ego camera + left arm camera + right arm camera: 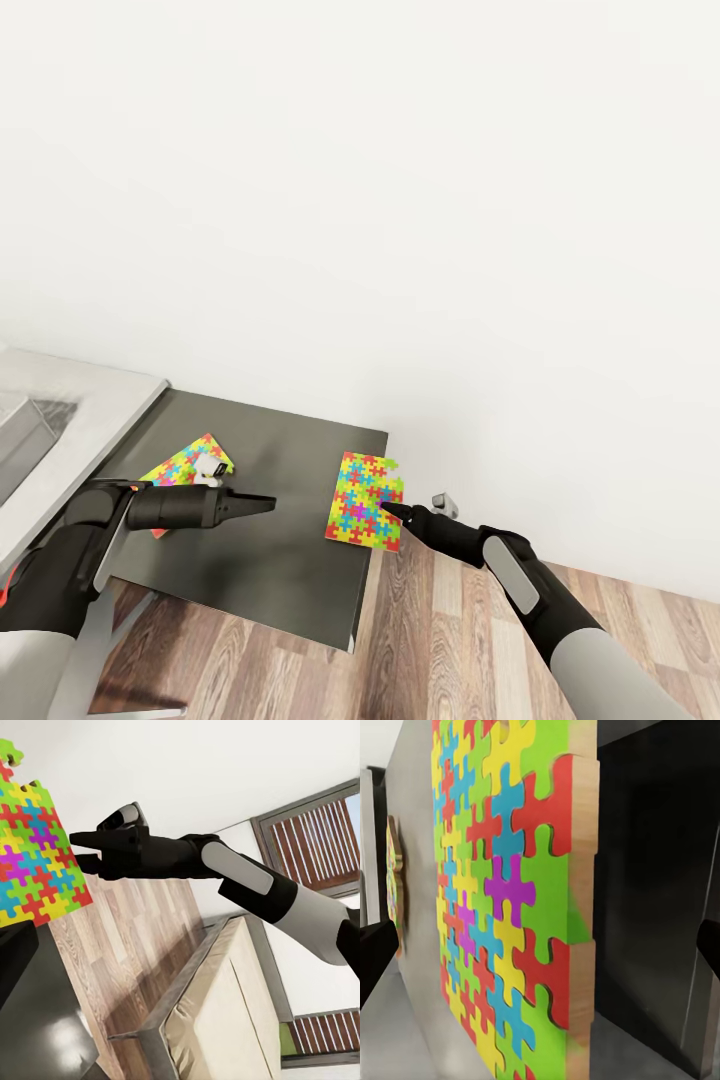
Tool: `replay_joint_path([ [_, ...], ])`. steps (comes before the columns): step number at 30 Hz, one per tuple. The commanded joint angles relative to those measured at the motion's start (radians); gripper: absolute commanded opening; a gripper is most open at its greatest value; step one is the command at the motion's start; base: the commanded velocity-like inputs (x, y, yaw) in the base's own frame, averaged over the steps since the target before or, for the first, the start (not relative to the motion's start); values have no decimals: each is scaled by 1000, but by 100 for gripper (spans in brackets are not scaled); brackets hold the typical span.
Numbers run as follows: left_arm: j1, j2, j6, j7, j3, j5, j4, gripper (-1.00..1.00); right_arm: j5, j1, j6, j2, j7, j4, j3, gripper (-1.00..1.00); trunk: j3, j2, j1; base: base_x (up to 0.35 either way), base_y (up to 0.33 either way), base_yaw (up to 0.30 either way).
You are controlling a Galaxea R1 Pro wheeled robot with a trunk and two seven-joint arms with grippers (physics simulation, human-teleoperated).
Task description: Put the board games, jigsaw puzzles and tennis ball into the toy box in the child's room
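Head view puts the nearer jigsaw puzzle (pixel 366 499) at the right edge of the dark cabinet top (pixel 280 540), close to the back right corner, its right side hanging a little past the edge. The right gripper (pixel 390 510) comes in from off that edge with its fingertips at the overhanging side. In the right wrist view the puzzle (pixel 502 907) sits between the two dark fingers (pixel 375 960), which stand wide apart, so the pincer is open and has hold of nothing yet. Slide in until the wooden edge sits deep between the pads, close squarely on the overhang and lift flat, so the board cannot swing.

A second puzzle (pixel 185 465) lies near the left edge of the same top, partly under the left gripper (pixel 262 504). Its fingers stand wide open and empty. Keep that arm off the board while the right one lifts.

At the far left a pale desk top (pixel 70 420) carries what is probably the toy box (pixel 20 445); plan the carry toward it.

No brand, label or lettering can be read anywhere; the puzzles show only coloured pieces.
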Motion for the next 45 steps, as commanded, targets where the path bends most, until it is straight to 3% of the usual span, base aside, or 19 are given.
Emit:
replay_joint_path([
  [1, 0, 0, 11, -4, 0, -1, 0, 100, -5, -1, 3, -1, 0, 0, 2, 100, -1, -1, 0, 0, 0, 0],
  [2, 0, 0, 11, -4, 0, 0, 0, 100, -5, -1, 3, -1, 0, 0, 2, 100, -1, -1, 0, 0, 0, 0],
  [3, 0, 0, 10, -4, 0, 0, 0, 100, -5, -1, 3, -1, 0, 0, 2, -100, -1, -1, 0, 0, 0, 0],
  [19, 1, 0, 9, -4, -2, -1, 0, 100, 9, -1, 3, 1, 0, 0, 2, -100, -1, -1, 0, -63, 0, 0],
  [25, 1, -18, 6, -4, 0, -2, 0, 100, 14, -1, 2, 1, 0, 0, 2, -100, -1, -1, 0, -5, 0, 0],
  [39, 1, -22, 6, -4, -1, -3, 0, 100, 12, -1, 2, -5, 13, -3, 2, -100, -1, -1, 0, 0, 0, 0],
  [45, 1, -23, 6, -4, -2, -4, 0, 100, 10, -1, 2, -4, 15, -8, 2, -100, 18, 41, -23, 0, 0, 0],
])
